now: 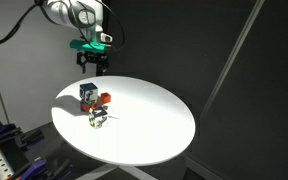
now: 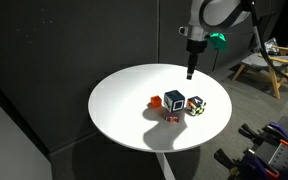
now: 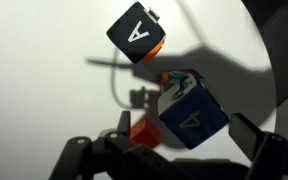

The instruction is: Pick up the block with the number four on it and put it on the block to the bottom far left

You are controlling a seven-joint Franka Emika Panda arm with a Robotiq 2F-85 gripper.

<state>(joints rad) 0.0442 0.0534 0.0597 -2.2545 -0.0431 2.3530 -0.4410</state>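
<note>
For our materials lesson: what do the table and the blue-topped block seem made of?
Table: smooth matte white top, perhaps laminate or painted board; soft shadows, no glare. Blue-topped block: crisp-edged cube with printed faces, likely plastic or painted wood; too small to tell.

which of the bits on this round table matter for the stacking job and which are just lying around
For the job:
- blue-topped cube, already stacked
- red cube, underneath it
- gripper, open, holding nothing

Just lying about:
- small orange piece
- white-and-black cube
</note>
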